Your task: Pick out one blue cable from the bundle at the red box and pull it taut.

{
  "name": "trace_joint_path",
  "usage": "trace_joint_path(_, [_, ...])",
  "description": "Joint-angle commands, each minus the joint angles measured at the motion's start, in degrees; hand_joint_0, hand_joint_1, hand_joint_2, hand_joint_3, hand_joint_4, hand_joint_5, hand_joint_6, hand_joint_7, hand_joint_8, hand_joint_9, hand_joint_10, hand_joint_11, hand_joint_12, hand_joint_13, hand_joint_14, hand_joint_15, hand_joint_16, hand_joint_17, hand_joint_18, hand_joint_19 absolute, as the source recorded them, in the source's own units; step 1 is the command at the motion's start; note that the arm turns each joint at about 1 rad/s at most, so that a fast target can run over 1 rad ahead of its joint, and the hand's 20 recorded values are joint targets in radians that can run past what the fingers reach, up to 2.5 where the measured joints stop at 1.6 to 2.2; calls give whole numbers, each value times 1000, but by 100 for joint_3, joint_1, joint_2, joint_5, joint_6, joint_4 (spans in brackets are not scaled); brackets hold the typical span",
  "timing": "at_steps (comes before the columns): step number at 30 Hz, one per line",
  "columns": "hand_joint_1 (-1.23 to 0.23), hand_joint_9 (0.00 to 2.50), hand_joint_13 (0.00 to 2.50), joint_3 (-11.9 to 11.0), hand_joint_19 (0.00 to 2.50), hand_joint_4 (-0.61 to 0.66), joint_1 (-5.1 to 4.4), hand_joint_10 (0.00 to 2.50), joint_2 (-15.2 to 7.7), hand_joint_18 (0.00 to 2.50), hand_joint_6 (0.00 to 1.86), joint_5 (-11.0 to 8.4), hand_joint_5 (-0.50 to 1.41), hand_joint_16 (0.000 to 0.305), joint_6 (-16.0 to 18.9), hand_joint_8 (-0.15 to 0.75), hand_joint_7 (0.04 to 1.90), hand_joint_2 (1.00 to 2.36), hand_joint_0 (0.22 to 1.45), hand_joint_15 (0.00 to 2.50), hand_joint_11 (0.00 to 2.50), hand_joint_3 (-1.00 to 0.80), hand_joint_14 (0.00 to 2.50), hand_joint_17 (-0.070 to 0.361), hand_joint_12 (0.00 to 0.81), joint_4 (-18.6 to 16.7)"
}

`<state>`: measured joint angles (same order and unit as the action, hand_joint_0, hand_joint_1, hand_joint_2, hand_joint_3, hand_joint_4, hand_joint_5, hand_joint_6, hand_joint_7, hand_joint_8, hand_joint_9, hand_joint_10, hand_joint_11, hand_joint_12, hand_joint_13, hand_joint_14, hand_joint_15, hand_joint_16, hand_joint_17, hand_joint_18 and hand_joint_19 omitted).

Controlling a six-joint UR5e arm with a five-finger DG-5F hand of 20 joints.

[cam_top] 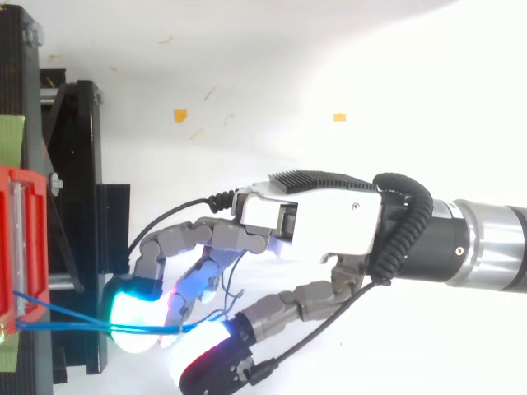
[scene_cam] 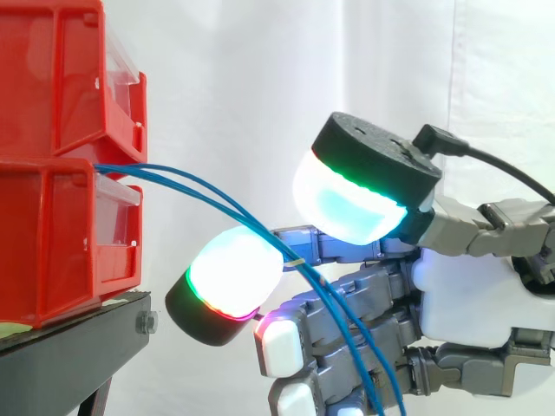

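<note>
Two red bins (scene_cam: 52, 243) are stacked on the black stand (scene_cam: 78, 347), the lower one reaching the stand's right end in the side view, before a white curtain (scene_cam: 243, 87). Two blue cables (scene_cam: 208, 192) come out of the seam between the bins at their front. They run side by side, bend in an arc to the right and drop across the hand (scene_cam: 451, 286) to the lower edge of the view. The fingers (scene_cam: 230, 277) are bent but apart from the thumb (scene_cam: 351, 195) and are not clamped on anything. The cables pass in front of the edge of the glowing pad of the foremost finger and in front of the lower ones. In the top view the cables (cam_top: 66, 311) stretch from the bin to that cyan pad, and whether they touch it cannot be told.
</note>
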<state>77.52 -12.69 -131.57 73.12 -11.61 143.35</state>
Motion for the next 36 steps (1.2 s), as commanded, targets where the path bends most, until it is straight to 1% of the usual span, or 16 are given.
trace_joint_path(1, [-530, 914, 930, 0, 741, 144, 12, 19, 0, 864, 534, 27, -115, 52, 0, 190, 1103, 1005, 633, 530, 559, -447, 21, 117, 306, 0])
trace_joint_path(6, [-595, 880, 898, 0, 739, 125, 12, 20, 0, 843, 667, 53, -134, 53, 97, 196, 879, 1005, 621, 530, 559, -430, 21, 119, 311, 9])
trace_joint_path(11, [-618, 870, 904, -9, 741, 118, 30, 21, 0, 844, 747, 115, -144, 54, 290, 205, 755, 1007, 623, 537, 565, -411, 22, 121, 317, 53])
trace_joint_path(13, [-621, 863, 905, -27, 742, 115, 47, 20, 0, 843, 794, 159, -152, 54, 387, 204, 705, 1011, 625, 539, 553, -360, 23, 121, 320, 114])
trace_joint_path(16, [-644, 850, 906, -27, 740, 84, 47, 18, 0, 846, 850, 176, -160, 54, 440, 208, 662, 1015, 623, 535, 569, -263, 23, 122, 324, 150])
trace_joint_path(19, [-675, 848, 909, -44, 749, 57, 47, 19, 0, 854, 881, 194, -162, 55, 484, 208, 635, 1017, 623, 542, 575, -206, 22, 123, 329, 150])
trace_joint_path(25, [-738, 849, 920, -71, 737, -21, 56, 21, 0, 883, 923, 273, -161, 57, 589, 214, 556, 1017, 633, 538, 584, -160, 20, 128, 339, 220])
trace_joint_path(27, [-747, 859, 922, -71, 746, -18, 56, 21, 0, 883, 929, 273, -157, 56, 598, 211, 555, 1018, 632, 541, 586, -164, 21, 127, 342, 220])
trace_joint_path(28, [-758, 859, 917, -71, 752, -22, 65, 21, 0, 880, 929, 273, -154, 55, 624, 207, 585, 1017, 625, 545, 584, -212, 21, 124, 338, 229])
trace_joint_path(31, [-739, 897, 926, -71, 751, 29, 83, 23, 0, 889, 920, 282, -147, 55, 686, 218, 619, 1011, 610, 548, 593, -364, 21, 125, 343, 229])
trace_joint_path(36, [-663, 938, 937, -115, 756, 82, 127, 23, 9, 908, 904, 352, -136, 57, 809, 225, 656, 1000, 566, 549, 589, -500, 23, 129, 353, 325])
